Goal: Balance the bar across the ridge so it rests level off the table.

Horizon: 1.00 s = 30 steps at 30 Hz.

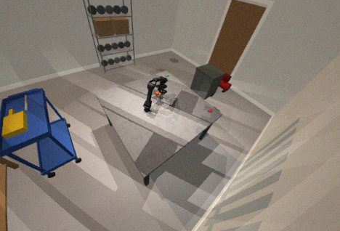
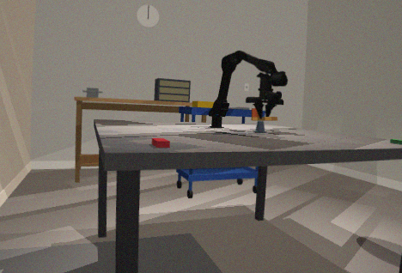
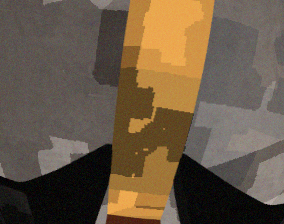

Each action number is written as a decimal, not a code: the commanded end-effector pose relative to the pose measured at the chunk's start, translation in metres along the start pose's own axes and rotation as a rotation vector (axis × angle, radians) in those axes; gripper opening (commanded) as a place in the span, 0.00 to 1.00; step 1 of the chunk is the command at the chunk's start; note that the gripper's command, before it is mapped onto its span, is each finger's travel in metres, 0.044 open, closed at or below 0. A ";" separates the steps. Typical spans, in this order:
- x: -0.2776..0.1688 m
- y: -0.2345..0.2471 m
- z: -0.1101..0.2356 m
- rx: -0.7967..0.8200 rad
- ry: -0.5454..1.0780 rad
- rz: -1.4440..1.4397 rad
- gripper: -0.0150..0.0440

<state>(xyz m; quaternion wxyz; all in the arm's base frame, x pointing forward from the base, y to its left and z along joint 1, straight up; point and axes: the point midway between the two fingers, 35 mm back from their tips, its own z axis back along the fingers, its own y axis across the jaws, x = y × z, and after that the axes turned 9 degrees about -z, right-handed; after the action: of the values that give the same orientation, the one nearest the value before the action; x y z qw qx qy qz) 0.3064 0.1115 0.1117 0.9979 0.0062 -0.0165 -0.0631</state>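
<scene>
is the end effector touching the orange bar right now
Touching. The wrist view shows it: the end effector has a black finger against each long side of the orange bar.
</scene>
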 end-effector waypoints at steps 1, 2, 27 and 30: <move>-0.001 0.000 -0.001 0.001 0.002 -0.004 0.25; -0.001 0.000 -0.001 0.001 0.002 -0.004 0.25; -0.001 0.000 -0.003 0.001 0.002 -0.004 0.25; -0.001 0.000 -0.003 0.001 0.002 -0.004 0.25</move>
<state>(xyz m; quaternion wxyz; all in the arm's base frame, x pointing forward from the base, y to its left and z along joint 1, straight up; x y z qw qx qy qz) 0.3065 0.1115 0.1103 0.9978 0.0068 -0.0169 -0.0632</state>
